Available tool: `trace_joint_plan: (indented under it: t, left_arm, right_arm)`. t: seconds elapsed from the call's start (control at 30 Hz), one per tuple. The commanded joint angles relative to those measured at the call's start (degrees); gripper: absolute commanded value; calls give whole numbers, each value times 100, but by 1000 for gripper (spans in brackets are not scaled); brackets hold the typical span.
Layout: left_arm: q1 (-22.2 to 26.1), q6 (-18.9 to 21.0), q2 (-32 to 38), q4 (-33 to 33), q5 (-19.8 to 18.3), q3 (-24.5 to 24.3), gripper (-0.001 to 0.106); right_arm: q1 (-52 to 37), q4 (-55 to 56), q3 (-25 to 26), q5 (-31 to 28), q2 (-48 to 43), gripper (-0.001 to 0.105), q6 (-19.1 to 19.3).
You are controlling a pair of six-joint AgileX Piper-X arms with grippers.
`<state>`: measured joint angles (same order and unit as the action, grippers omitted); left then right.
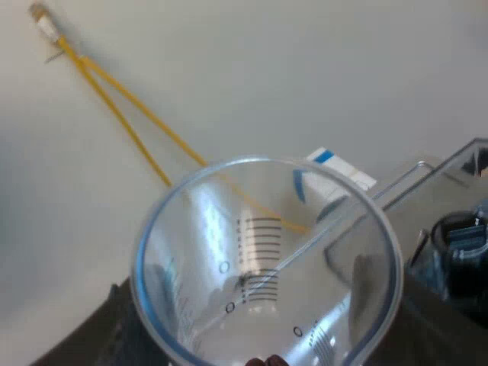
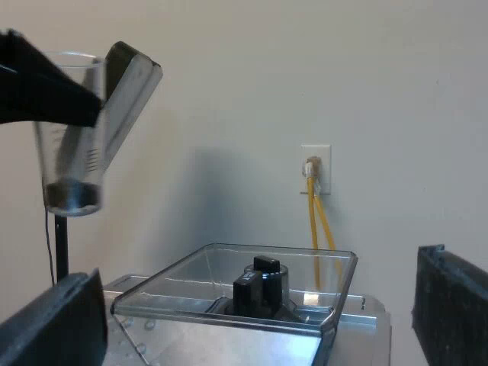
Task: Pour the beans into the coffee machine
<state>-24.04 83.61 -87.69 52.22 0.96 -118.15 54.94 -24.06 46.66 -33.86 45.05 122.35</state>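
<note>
The left gripper [image 1: 263, 309] is closed on the measuring glass [image 1: 267, 259]. Its dark fingers flank the clear wall on both sides, and the glass's round mouth faces the wrist camera, with printed scale lines running down the inside. From the right wrist view the same glass hangs in the air, close to upright, pinched between a black finger and a grey-faced one. A dark layer [image 2: 72, 194] sits in its base; it looks like beans, though I cannot tell for sure. The glass is held well above the rim of the bean hopper [image 2: 229, 286] and off to one side of it, not over its opening.

The right gripper [image 2: 255, 267] is spread wide with nothing between its fingers, one black finger [image 2: 49, 320] near each edge of the hopper's span. It sits low, about level with the hopper.

The hopper is clear plastic and open on top, with a black knob [image 2: 261, 284] standing in its middle. It rests on the metal top of the espresso machine [image 2: 229, 347].

Behind it is a plain pale wall [image 2: 396, 91] with a white socket plate [image 2: 316, 169] — two yellow cables [image 2: 320, 217] drop from the plate behind the hopper.
</note>
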Motion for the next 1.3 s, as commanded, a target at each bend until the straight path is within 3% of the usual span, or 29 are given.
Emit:
trace_joint_plan:
  t: [0.03,0.27,0.43,0.6,0.67,0.9,1.2,1.23,1.3]
  left_arm:
    - [-96,-157,-150,-171,106,-214,0]
    - [-145,-313,-566,-208,106,-494,0]
    - [-223,-1075,-733,-390,106,-500,0]
    - [-313,-1271,-845,-615,106,-500,0]
    - [-322,-1540,-895,-643,125,-500,0]
    - [-476,-3184,-978,-641,232,-500,0]
    - [-620,-4380,-991,-641,328,-500,0]
    - [-624,-4741,-991,-630,370,-500,0]
    - [-624,-4980,-991,-630,368,-500,0]
  right_arm:
    - [-8,-56,50,28,-31,82,92]
    - [-8,-56,50,28,-31,82,92]
    - [-8,-56,50,28,-31,82,92]
    - [-8,-50,50,28,-31,82,92]
    - [-8,-50,50,28,-31,82,92]
    - [-8,-9,50,28,-31,82,92]
    - [-8,-10,50,28,-31,82,92]
    - [-8,-10,50,28,-31,82,92]
    - [-8,-10,50,28,-31,82,92]
